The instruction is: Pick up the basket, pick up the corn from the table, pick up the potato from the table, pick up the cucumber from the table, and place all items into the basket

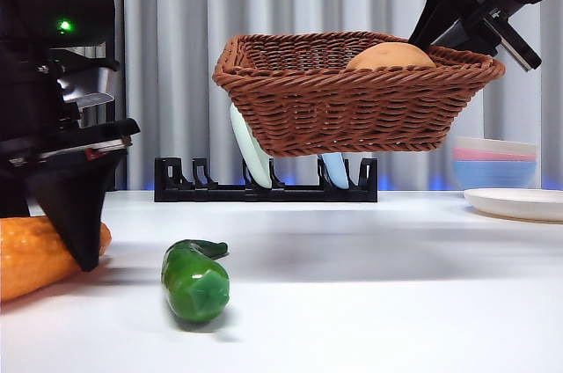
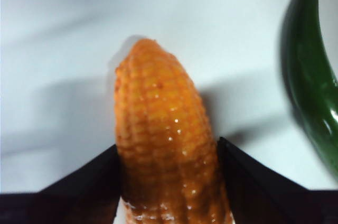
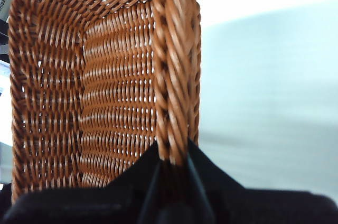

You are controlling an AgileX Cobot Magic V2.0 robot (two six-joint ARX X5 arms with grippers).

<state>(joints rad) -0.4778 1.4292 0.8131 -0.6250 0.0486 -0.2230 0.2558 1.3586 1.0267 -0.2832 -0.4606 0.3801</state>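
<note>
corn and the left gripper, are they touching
Touching. The left wrist view shows the left gripper with a black jaw pressed against each side of the corn, no gap visible on either side.

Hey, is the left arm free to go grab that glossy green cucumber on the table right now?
Probably not yet: the left gripper is already around the ridged orange corn. The glossy green cucumber lies uncovered beside it on the white table, otherwise unobstructed.
</note>
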